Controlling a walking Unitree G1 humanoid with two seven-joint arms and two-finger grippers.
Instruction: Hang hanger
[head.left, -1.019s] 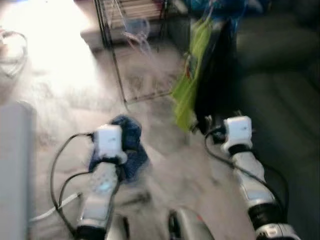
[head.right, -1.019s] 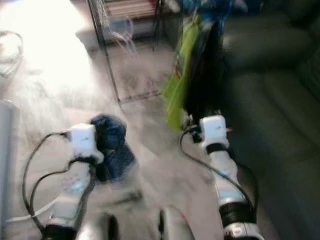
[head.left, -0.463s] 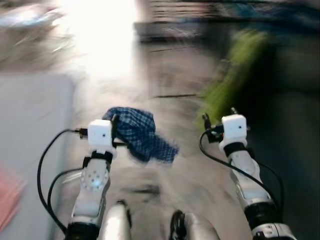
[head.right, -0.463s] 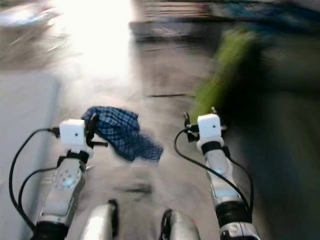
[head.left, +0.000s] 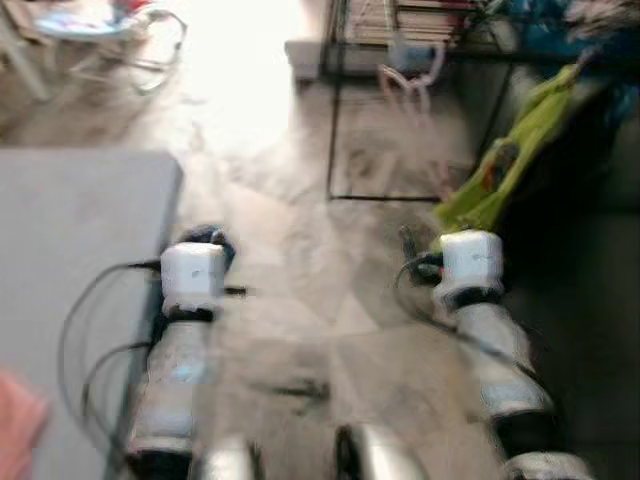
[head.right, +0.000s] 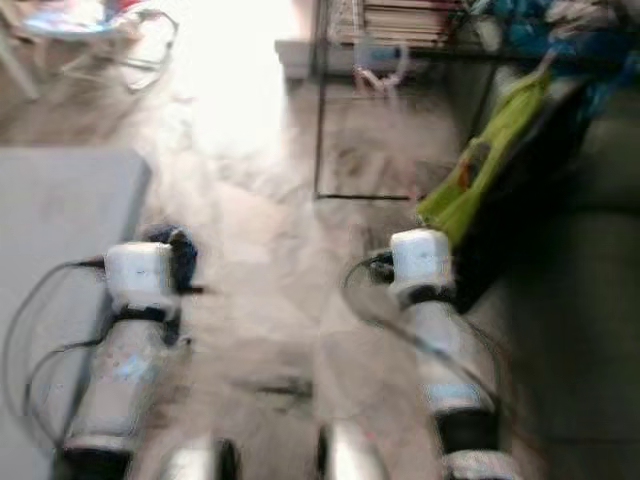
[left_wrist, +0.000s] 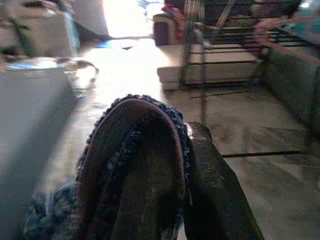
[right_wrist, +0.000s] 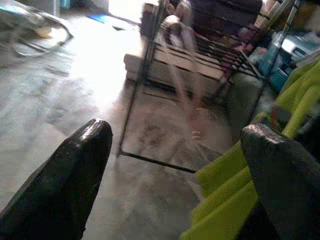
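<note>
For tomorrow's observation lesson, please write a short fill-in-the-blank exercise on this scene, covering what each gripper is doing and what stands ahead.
1. The left gripper is shut on a blue checked ____.
2. The right gripper has its fingers ____, with nothing between them.
3. The garment hanging ahead of the right gripper is bright ____.
4. The metal rack stands on the ____.

Missing words: cloth; open; green; floor

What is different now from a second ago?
Mostly the camera swung as the robot turned: the metal rack and green cloth slid across the picture, and a grey tabletop came in on the left. The blue checked cloth, which hung out beside the left gripper, now hangs mostly hidden behind it. The right gripper is still open and holding nothing.
</note>
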